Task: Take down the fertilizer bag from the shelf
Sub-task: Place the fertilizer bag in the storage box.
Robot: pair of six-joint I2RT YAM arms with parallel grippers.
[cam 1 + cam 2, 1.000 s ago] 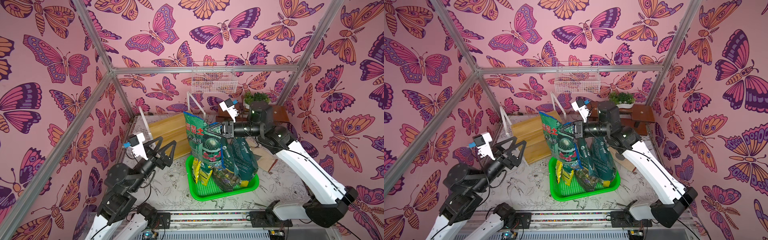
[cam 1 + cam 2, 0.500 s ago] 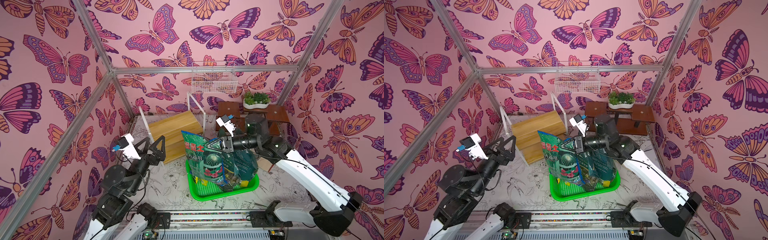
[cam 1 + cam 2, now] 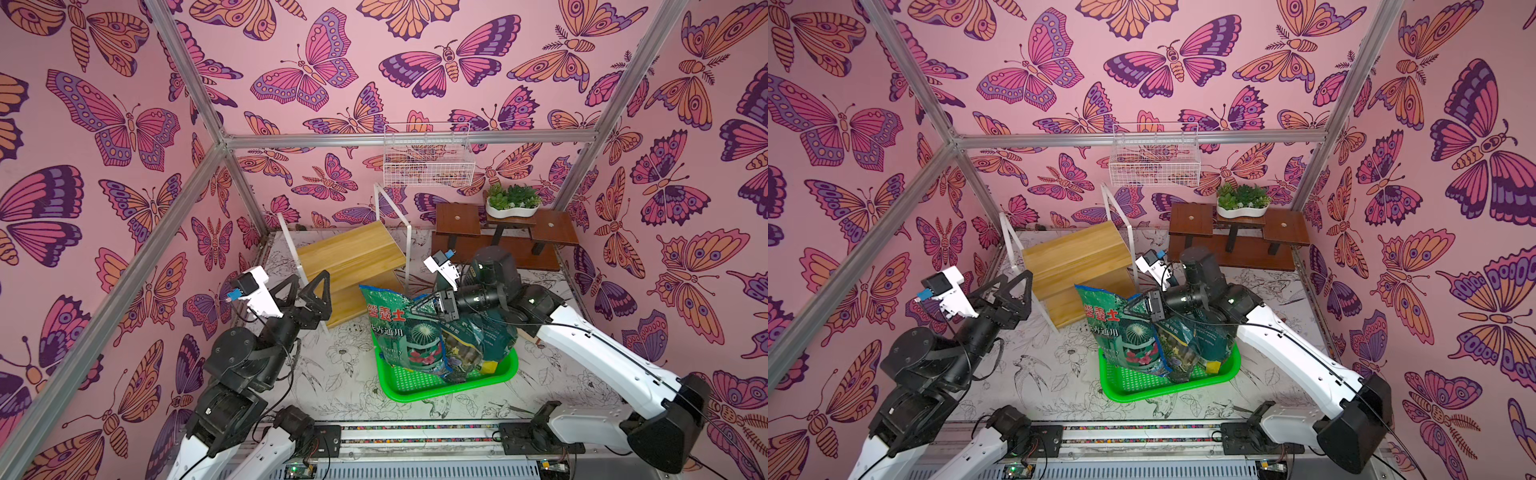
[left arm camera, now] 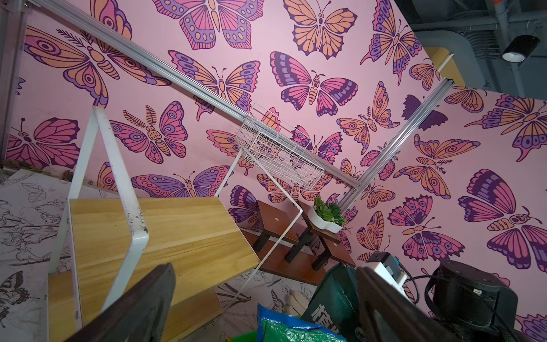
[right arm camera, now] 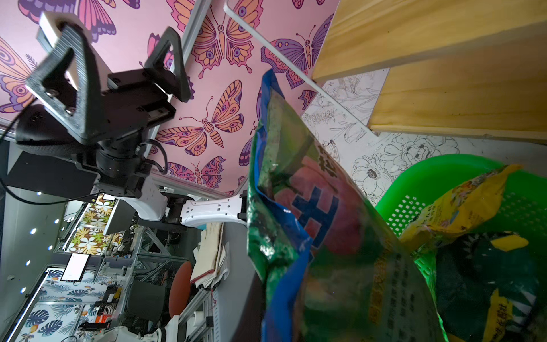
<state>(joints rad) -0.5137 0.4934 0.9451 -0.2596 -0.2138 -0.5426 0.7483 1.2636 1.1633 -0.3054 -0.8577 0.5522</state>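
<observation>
At the centre of both top views, the fertilizer bag stands in the green tray, off the shelf; the right jaws pinch its top edge, the left jaws gape empty. Low in the left wrist view, 1 blue-edged corner of the bag shows. The right wrist view shows crumpled film: soft, saggy, probably heavy; we would grip the top seam.

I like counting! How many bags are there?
4: green fertilizer bag held by the right gripper, 2 dark green bags and yellow bag in the green basket. Others may hide underneath.
</observation>
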